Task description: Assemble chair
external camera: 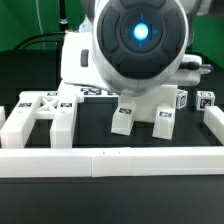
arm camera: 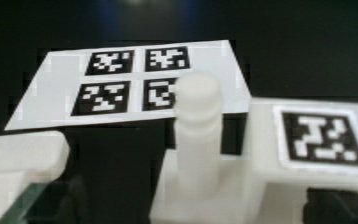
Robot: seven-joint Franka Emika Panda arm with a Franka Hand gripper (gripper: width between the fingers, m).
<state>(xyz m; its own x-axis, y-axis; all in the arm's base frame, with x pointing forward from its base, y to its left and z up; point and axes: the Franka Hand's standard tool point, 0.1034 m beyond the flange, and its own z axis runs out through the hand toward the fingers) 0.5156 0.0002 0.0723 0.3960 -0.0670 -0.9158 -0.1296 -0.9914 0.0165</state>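
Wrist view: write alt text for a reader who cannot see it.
A white chair post stands upright close to the camera, blurred, between a chunky white chair slab bearing a black-and-white marker tag and the edge of another white part. Behind them the marker board, with four tags, lies flat on a dark table.

Black table (external camera: 110, 203), chair parts (external camera: 142, 116), rail (external camera: 110, 161)

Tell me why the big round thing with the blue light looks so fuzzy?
Exterior view: the robot arm seems very close to the camera, so it's out of focus, its blue light glowing softly; the chair parts look sharper. Wrist view: the near white post is blurry, the marker board crisp.
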